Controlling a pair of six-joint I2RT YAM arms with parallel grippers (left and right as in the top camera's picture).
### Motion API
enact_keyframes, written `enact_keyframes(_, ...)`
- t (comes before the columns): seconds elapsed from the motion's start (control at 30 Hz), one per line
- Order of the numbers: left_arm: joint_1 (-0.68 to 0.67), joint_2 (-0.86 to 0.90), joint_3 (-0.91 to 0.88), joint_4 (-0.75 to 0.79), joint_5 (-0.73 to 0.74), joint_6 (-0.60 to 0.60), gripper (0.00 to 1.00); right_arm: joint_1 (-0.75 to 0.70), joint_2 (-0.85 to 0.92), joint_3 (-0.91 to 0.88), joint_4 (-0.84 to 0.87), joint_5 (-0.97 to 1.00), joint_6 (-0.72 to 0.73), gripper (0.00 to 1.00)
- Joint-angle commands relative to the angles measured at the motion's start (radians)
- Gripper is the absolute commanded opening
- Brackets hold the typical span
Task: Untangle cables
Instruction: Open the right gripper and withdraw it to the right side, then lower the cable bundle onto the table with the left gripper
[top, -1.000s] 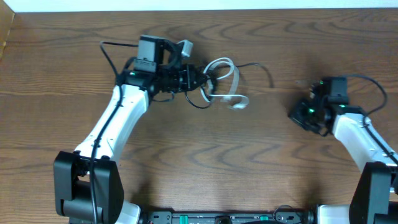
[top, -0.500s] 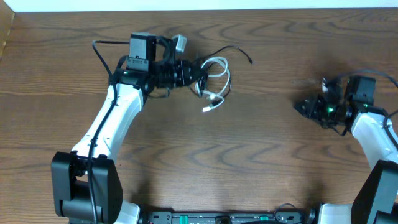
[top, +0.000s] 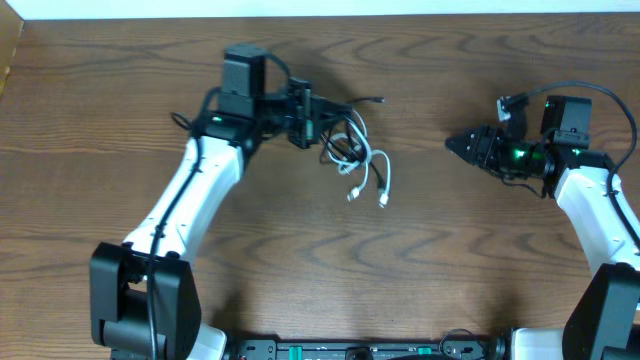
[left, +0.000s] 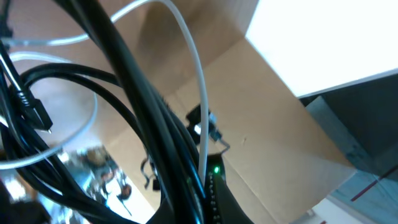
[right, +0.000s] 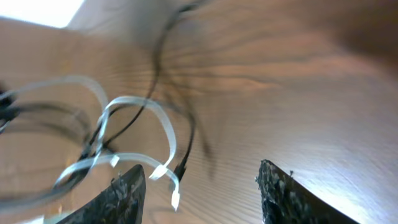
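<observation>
A tangle of black and white cables (top: 352, 148) hangs from my left gripper (top: 314, 120), which is shut on the bundle near the back middle of the table. Two white plug ends (top: 383, 202) dangle toward the wood, and a black end (top: 378, 100) sticks out to the right. The left wrist view is filled with thick black cables (left: 149, 143) and a thin white one (left: 198, 93). My right gripper (top: 452, 143) points left toward the tangle from some distance away, open and empty. In the right wrist view it (right: 202, 199) faces the white loops (right: 140, 102) and a black lead (right: 186, 146).
Bare wooden tabletop (top: 330, 270) lies in front of and between both arms. The table's back edge (top: 400, 14) runs well behind the left gripper. A cardboard panel (left: 280, 124) shows in the left wrist view.
My left gripper has shifted right with the tangle, and the white ends now hang lower. The right gripper has opened and swung left to face the cables.
</observation>
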Motion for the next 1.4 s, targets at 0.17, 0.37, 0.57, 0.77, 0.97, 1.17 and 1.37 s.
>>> enact_keyframes(0.17,-0.263,-0.020,0.018,-0.276,-0.755,0.054,0.07,0.001,0.005,0.012,-0.135,0.338,0.070,0.55)
enact_keyframes(0.37,-0.415,-0.016,0.018,-0.391,-1.308,0.367,0.42,0.001,0.005,0.012,-0.137,0.348,0.067,0.57)
enact_keyframes(0.57,-0.452,-0.019,0.018,-0.268,-1.350,1.102,0.81,0.002,0.005,0.012,-0.137,0.341,0.067,0.58)
enact_keyframes(0.77,-0.452,-0.090,0.021,-0.258,-1.229,1.601,0.81,0.005,0.005,0.012,-0.143,0.343,0.050,0.59)
enact_keyframes(0.97,-0.441,-0.120,0.020,-0.300,-1.019,1.784,0.72,0.005,0.005,0.012,-0.141,0.343,0.043,0.60)
enact_keyframes(1.17,-0.388,-0.016,0.020,-0.388,-0.975,1.532,0.61,0.005,0.005,0.012,-0.146,0.343,0.037,0.60)
enact_keyframes(1.37,-0.362,0.088,0.020,-0.401,-0.975,1.183,0.40,0.005,0.005,0.012,-0.152,0.343,0.037,0.61)
